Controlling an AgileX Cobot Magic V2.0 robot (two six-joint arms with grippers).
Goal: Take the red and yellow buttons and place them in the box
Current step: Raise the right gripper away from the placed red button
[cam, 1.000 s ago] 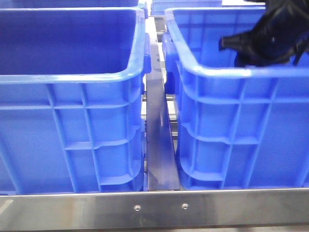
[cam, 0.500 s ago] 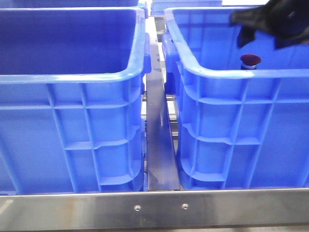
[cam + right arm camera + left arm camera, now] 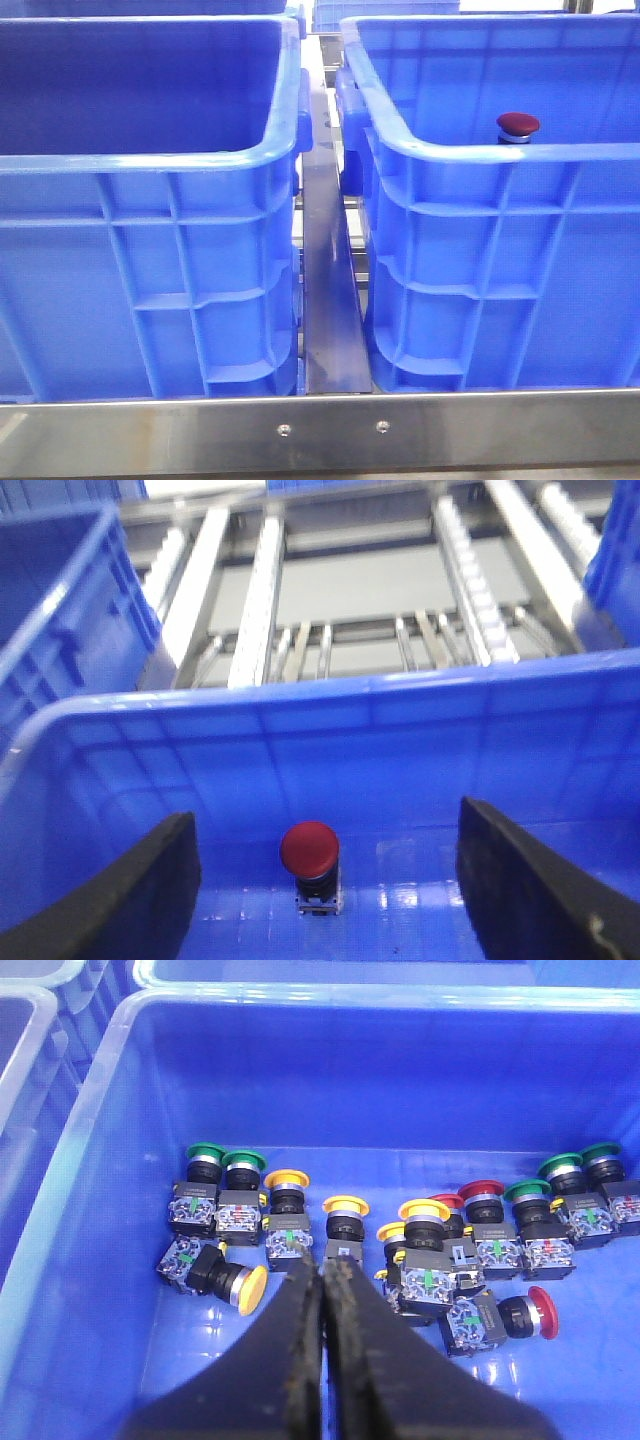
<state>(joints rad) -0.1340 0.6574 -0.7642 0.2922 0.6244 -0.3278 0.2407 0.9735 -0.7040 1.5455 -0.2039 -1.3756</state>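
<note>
Red button (image 3: pixel 517 125) stands upright on floor of the box (image 3: pixel 480 150), cap up, w/ its top just showing above the near rim in front view. Right claw (image 3: pixel 325 900) hangs over it, jaws spread wide either side, touching nothing. Left claw (image 3: pixel 325 1290) is clenched tight, tips pressed together w/ nothing between, above a supply crate (image 3: pixel 90 1160) of green, yellow & red buttons; nearest one is a yellow button (image 3: pixel 346 1222) just past the tips.
</note>
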